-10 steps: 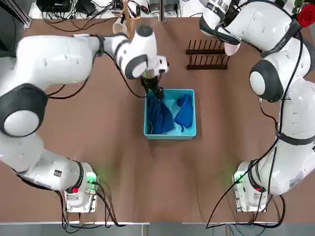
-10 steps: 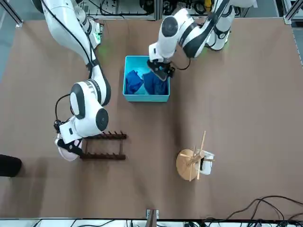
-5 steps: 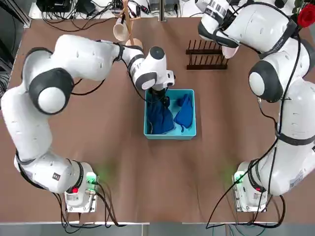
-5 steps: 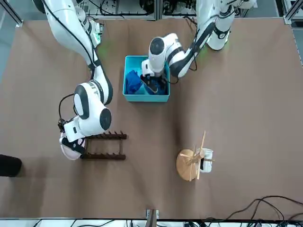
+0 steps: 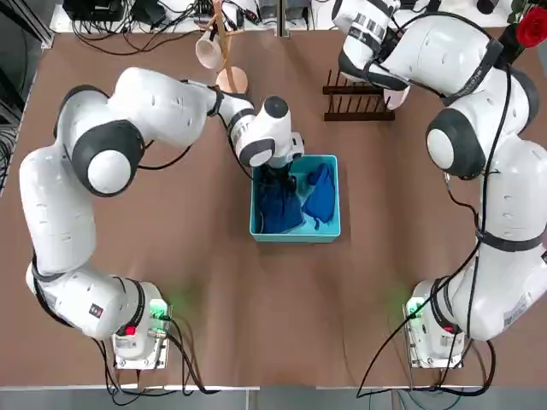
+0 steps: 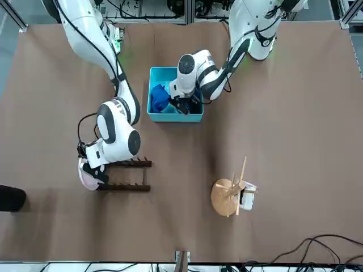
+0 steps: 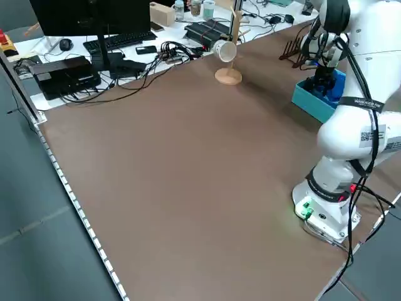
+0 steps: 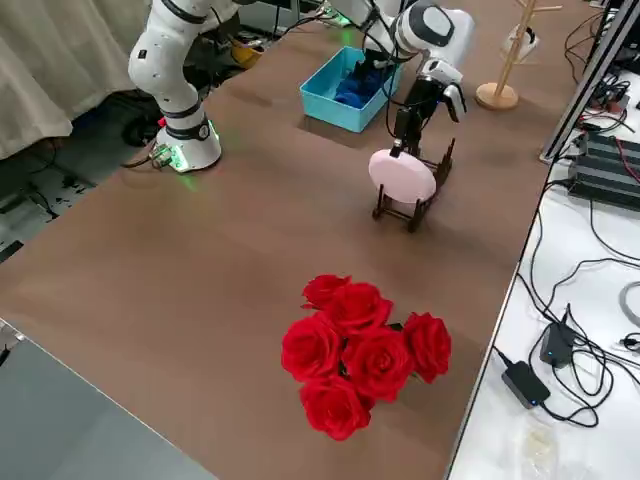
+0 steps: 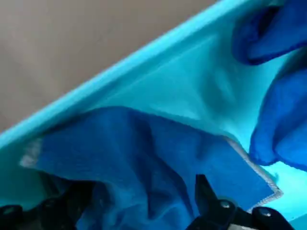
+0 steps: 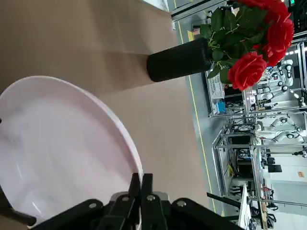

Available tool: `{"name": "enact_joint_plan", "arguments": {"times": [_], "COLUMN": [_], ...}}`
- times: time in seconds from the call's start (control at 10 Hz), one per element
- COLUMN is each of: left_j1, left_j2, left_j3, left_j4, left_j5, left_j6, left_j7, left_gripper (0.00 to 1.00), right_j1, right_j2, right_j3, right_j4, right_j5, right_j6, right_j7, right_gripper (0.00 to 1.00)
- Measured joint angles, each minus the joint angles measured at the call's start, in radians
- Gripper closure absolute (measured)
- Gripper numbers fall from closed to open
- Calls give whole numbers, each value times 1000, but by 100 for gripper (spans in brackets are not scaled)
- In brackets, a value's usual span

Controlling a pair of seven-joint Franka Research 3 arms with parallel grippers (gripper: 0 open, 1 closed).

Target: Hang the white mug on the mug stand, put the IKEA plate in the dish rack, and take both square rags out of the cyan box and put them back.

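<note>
Moved the IKEA plate (image 10: 62,139) nearer the dish rack (image 5: 359,116), gripped by the rim in the closed right pincer (image 10: 140,177); lowered the left pincer (image 9: 146,187), wide open and empty, onto the nearer square rag (image 9: 134,143) in the cyan box (image 5: 295,238).

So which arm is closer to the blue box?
The left arm: its fingers are down inside the box. The right arm is farther off, at the dark rack.

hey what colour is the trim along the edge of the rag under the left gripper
Pale grey; the left wrist view shows that edge best.
</note>
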Motion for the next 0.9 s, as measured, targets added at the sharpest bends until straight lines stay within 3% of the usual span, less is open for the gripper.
{"name": "enact_joint_plan", "arguments": {"times": [0.1, 0.2, 0.3, 0.4, 0.7, 0.9], "left_j1": [-20, -46, -75, -91, -94, -93], "left_j2": [7, 11, 12, 13, 14, 14], "left_j3": [16, 43, 72, 88, 91, 91], "left_j4": [0, 0, 0, 0, 9, 15], "left_j5": [0, 0, 0, 0, 0, 0], "left_j6": [0, 1, 2, 3, 4, 5], "left_j7": [-12, -18, -25, -45, -102, -111], "left_gripper": [7, 8, 12, 19, 68, 94], "right_j1": [2, 3, 3, 3, 4, 4], "right_j2": [5, 8, 8, 8, 8, 7], "right_j3": [0, 0, 0, 0, 0, 0], "right_j4": [0, 0, 0, 0, 3, 16], "right_j5": [0, 0, -1, -1, -4, -5], "right_j6": [0, 0, 0, 0, 0, 0], "right_j7": [9, 12, 13, 14, 15, 15], "right_gripper": [95, 83, 64, 50, 1, 0]}}
